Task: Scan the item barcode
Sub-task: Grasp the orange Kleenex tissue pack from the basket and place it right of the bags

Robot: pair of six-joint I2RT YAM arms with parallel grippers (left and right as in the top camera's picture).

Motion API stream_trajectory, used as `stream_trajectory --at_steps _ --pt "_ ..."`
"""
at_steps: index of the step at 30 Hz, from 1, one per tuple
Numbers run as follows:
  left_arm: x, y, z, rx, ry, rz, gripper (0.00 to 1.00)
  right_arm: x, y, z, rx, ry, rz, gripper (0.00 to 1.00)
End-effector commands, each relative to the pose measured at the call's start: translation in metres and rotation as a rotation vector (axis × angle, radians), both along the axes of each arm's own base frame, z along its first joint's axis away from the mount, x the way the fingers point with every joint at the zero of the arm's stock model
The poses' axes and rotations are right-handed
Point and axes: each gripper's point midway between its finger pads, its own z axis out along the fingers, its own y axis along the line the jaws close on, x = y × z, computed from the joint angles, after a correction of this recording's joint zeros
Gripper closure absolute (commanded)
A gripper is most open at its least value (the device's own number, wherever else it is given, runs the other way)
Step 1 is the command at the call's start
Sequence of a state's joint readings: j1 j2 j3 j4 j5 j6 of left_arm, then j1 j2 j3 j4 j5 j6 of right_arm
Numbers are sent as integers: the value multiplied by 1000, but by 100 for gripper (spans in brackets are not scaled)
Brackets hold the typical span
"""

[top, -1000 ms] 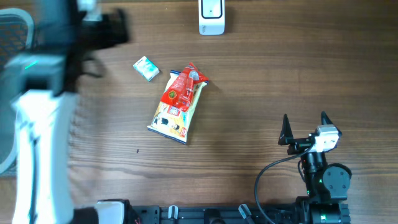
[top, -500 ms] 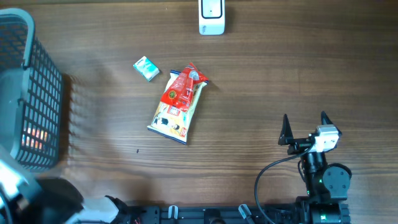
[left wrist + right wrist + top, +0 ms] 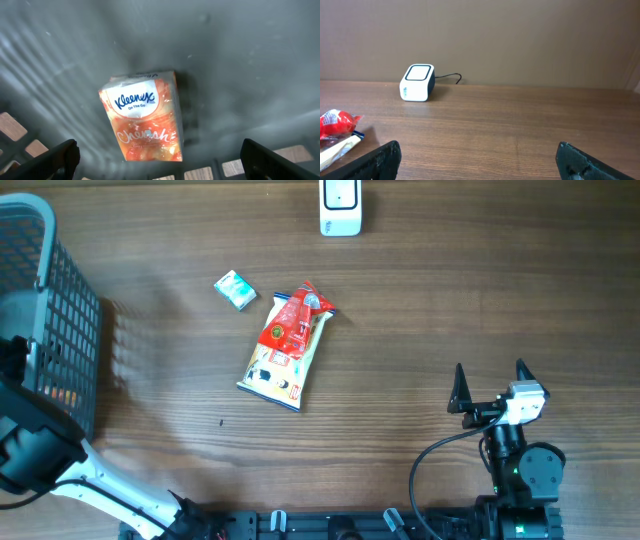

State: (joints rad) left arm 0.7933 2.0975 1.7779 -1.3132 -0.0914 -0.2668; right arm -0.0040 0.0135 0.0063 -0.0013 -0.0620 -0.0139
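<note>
We see the left arm [image 3: 30, 450] now swung over the basket [image 3: 70, 350], left gripper [image 3: 159, 150] spread empty above a tissue pack [image 3: 142, 117] inside, right gripper [image 3: 489, 370] spread too, the bags [image 3: 285, 345] seemingly unscanned mid-table, well apart from the scanner [image 3: 340, 208].

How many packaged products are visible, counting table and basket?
4: small green-white packet, red plastic bag and cream bag under it on the wooden table; orange Kleenex tissue pack inside the grey mesh basket. Others may be hidden there.

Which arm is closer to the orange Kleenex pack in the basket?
Left. The left gripper hangs open right above the Kleenex pack inside the basket; the right gripper sits open far across the table, by its own base.
</note>
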Motion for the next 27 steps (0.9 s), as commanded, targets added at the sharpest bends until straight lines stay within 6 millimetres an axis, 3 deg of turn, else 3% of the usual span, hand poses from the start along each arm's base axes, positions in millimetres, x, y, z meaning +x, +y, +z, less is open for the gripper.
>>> stream_trajectory --at_steps 1,11,12,14,16,18,20,23,27 --pt "-11 -11 -19 -56 38 42 0 0 -2 2 -10 -9 -11 0" --pt "-13 -13 -54 -44 26 38 3 0 -2 2 -10 -9 -11 0" --pt "-11 -10 -55 -33 14 33 9 0 -2 2 -10 -9 -11 0" --pt "-8 -5 -55 -11 2 34 47 0 -2 2 -10 -9 -11 0" --pt "-5 -2 -56 1 -10 34 66 0 -2 2 -10 -8 -11 0" --pt "-2 1 -56 13 -22 34 73 0 -2 2 -10 -8 -11 0" --pt "2 5 -52 26 -36 35 96 0 -2 2 -10 -9 -11 0" --pt "13 16 -26 57 -67 34 96 0 -2 2 -10 -9 -11 0" --pt "37 40 62 170 -181 34 96 0 -2 2 -10 -8 -11 0"
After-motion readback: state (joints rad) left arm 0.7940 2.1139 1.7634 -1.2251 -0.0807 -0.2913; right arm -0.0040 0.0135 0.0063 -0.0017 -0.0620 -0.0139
